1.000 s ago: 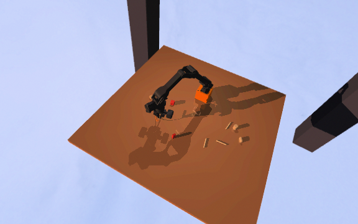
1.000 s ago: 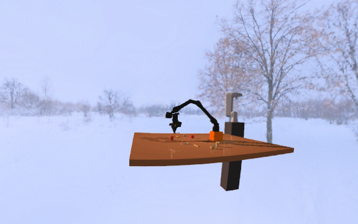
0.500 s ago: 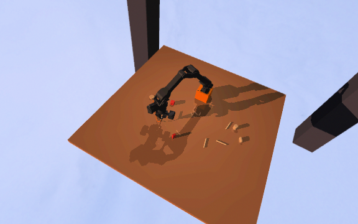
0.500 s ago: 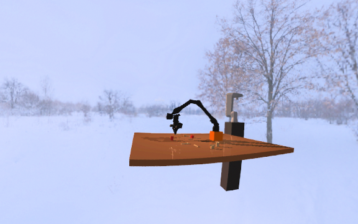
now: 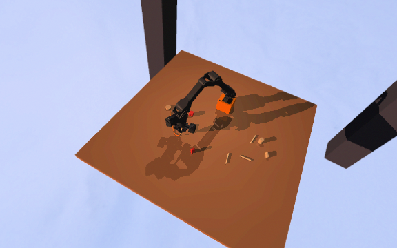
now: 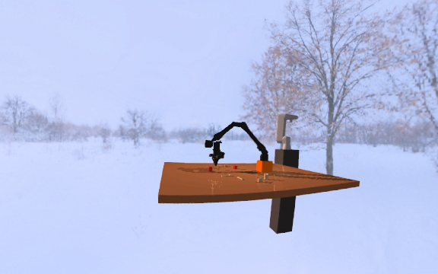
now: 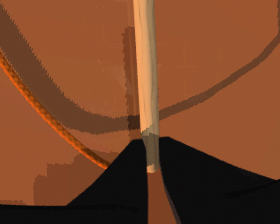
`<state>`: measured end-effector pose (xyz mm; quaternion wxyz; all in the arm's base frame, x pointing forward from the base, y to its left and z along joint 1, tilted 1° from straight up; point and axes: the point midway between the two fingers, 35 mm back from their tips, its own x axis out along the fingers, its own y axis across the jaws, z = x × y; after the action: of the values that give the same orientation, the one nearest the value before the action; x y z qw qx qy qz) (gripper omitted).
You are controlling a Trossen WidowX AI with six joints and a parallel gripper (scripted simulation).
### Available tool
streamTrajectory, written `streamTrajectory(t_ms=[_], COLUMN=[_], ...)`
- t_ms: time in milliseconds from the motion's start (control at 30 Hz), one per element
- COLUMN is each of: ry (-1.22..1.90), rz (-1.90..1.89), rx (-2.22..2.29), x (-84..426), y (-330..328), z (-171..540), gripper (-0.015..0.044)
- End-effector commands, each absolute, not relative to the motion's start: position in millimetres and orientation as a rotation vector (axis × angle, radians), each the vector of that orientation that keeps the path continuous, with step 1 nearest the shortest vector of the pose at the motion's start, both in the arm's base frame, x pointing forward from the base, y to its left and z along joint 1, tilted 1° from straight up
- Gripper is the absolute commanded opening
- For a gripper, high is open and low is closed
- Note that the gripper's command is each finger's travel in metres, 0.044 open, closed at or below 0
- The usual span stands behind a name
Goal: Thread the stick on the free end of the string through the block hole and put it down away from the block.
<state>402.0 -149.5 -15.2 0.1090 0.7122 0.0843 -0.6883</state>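
My gripper (image 5: 180,132) (image 6: 215,164) (image 7: 150,148) is shut on a pale wooden stick (image 7: 147,75), low above the table. It grips the stick near one end; the rest extends toward the top of the wrist view. The orange string (image 5: 174,131) (image 7: 33,103) runs behind the left finger in the wrist view, so its join with the stick is hidden. The round wooden button (image 5: 168,107) lies just beyond the arm's wrist in the top view. Two small wooden objects (image 5: 267,154) (image 5: 260,140) stand away from the gripper; no hole shows, and I cannot tell whether either is the block.
Loose sticks (image 5: 253,138) (image 5: 228,158) (image 5: 246,158) lie near those wooden objects. One small red object (image 5: 192,150) (image 6: 210,169) and another red object (image 5: 191,114) (image 6: 235,167) stand on either side of the gripper area. The arm's base is orange (image 5: 225,105) (image 6: 264,167).
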Motion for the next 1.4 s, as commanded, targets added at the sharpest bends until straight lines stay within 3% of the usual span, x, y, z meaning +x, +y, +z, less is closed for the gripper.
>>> streamTrajectory(t_ms=[0, 1367], ry=[0.249, 0.250], rz=[-2.030, -2.032], rx=[2.098, 2.096], x=[397.7, 363.3], y=[-145.3, -144.4], z=[-19.9, -32.7], gripper=[0.0000, 0.0000])
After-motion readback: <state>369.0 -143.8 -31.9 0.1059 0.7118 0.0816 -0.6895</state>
